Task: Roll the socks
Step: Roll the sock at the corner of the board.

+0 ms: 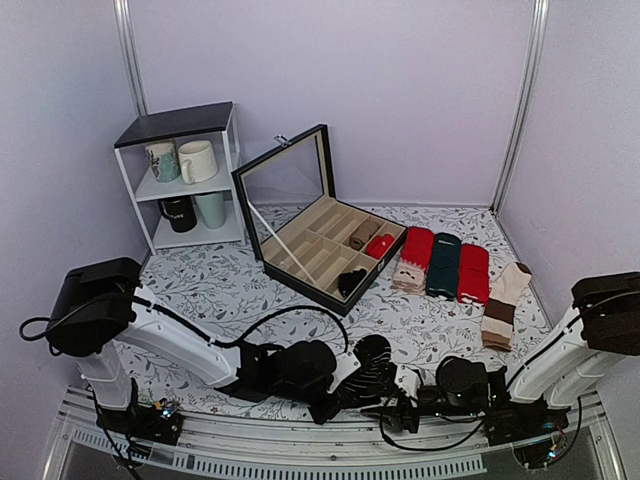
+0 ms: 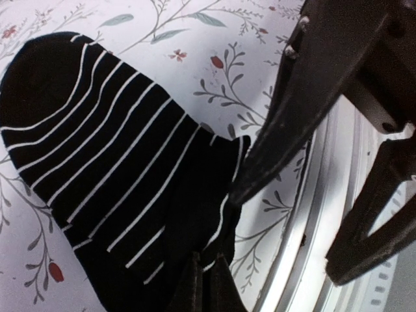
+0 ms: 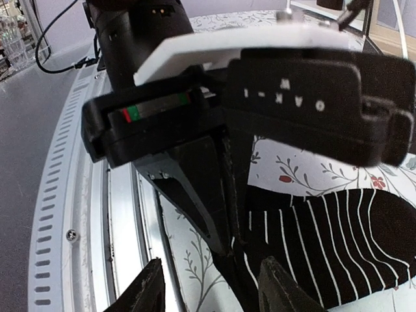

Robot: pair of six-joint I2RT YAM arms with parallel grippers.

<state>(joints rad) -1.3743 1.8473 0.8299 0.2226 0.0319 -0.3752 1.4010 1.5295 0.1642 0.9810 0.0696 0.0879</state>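
Note:
A black sock with thin white stripes (image 1: pixel 372 362) lies flat on the floral cloth near the front edge. It also shows in the left wrist view (image 2: pixel 110 169) and the right wrist view (image 3: pixel 338 240). My left gripper (image 1: pixel 340 395) (image 2: pixel 207 263) is shut, pinching the sock's near edge. My right gripper (image 1: pixel 392 408) (image 3: pixel 214 289) is open and empty. Its fingers (image 3: pixel 151 289) stand either side of that pinched corner, facing the left gripper, just above the cloth.
An open black compartment box (image 1: pixel 300 255) holds a few rolled socks. Red and green socks (image 1: pixel 443 265) and a brown-cream sock (image 1: pixel 500 305) lie flat at the right. A white shelf with mugs (image 1: pixel 190 180) stands back left. A metal rail (image 1: pixel 300 462) runs just in front of both grippers.

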